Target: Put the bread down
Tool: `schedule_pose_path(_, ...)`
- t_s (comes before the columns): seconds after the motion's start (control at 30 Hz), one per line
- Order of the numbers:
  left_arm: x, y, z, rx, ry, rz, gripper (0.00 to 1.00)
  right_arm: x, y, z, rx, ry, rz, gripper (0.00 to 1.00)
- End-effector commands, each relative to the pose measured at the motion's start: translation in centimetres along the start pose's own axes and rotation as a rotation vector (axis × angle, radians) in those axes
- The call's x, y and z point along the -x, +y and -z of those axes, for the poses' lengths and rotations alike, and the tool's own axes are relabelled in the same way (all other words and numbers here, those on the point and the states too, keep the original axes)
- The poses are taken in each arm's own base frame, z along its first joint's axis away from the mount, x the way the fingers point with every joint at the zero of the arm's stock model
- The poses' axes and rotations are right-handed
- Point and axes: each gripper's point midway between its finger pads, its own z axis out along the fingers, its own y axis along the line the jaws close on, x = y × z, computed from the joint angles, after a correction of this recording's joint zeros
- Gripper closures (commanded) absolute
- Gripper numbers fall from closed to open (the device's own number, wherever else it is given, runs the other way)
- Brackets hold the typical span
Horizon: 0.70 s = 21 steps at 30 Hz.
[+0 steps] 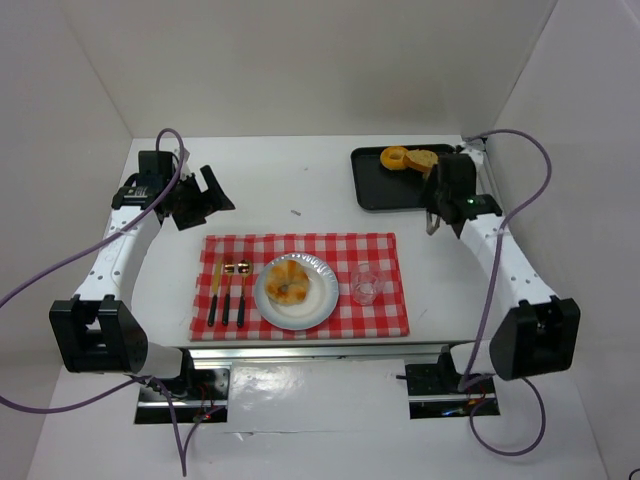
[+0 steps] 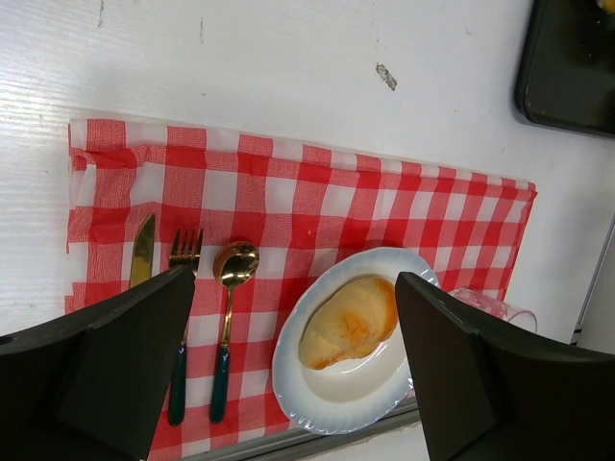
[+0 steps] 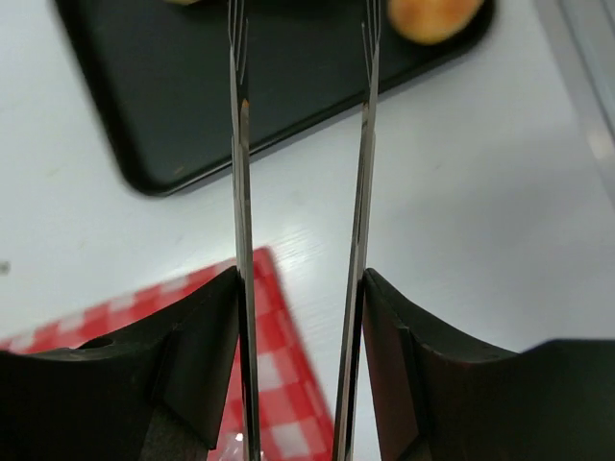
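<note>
Lying on a scalloped white plate midway along the red checked cloth, the golden bread roll has bare table beyond; a black tray sits far right. Left wrist view: the left gripper is spread wide and empty, the roll seen between its fingers. Right wrist view: the right gripper clamps thin metal tongs, prongs over the tray.

left arm, right arm: white links, black joint housings. Bulky black motor blocks low on each arm. Purple cables loop off both arms. left end effector: matte black, broad wedge-shaped fingers. right end effector: same black plastic, rounded inner faces. Small green light on the right wrist housing. Black base mounts, thin wires at them.
</note>
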Motion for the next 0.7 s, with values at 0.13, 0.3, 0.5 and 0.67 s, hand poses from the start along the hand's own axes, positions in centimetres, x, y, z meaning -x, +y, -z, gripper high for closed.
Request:
schedule_pose_path(0.13, 1.2, -0.7, 0.4, -0.029, -0.029, -0.018, 0.01, 5.1, -5.5, -5.4, -0.08, -0.065, -0.108, 0.42)
schedule_pose_path(0.3, 1.1, -0.5, 0.0, -0.025, -0.018, -0.014, 0.01, 3.9, -7.5, -8.0, -0.129, 0.017, -0.102, 0.41)
schedule_pose_path(0.5, 0.9, -0.2, -0.6, -0.016, -0.001, -0.008, 0.01, 3.8, -8.5, -9.2, -0.154, 0.032, -0.125, 0.39)
schedule_pose_path(0.67, 0.9, -0.2, -0.6, -0.016, -0.001, -0.008, 0.01, 3.9, -9.0, -9.1, -0.177, 0.018, -0.125, 0.39)
